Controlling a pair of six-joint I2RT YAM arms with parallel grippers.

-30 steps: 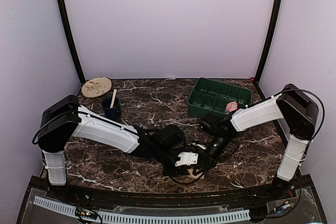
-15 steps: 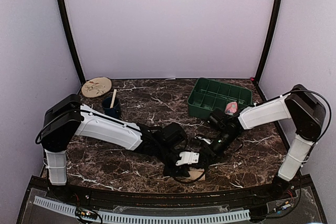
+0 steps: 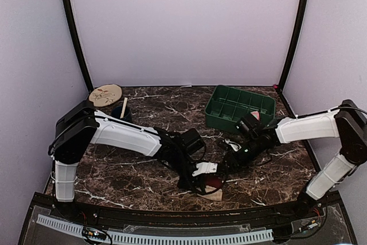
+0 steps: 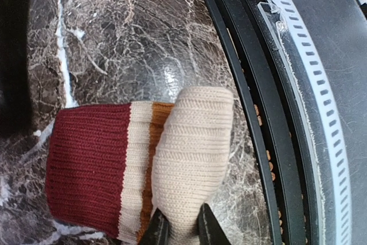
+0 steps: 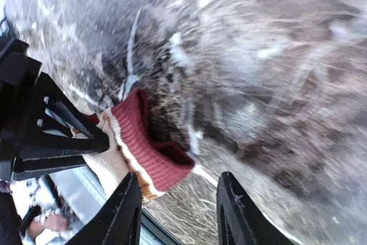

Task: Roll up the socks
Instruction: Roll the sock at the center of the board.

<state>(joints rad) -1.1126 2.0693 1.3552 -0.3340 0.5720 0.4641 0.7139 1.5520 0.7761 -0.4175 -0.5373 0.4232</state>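
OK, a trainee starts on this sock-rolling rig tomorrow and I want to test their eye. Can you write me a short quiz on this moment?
1. True or false: the left pincer is clamped on the cream end of the striped sock.
2. Fill in the gap: the right pincer has its jaws ____, with nothing gripped between them.
3. Pick one. The pink sock lies: A, inside the green tray; B, beside the striped sock; C, in the right pincer.

Key: 1 true; 2 open; 3 A.
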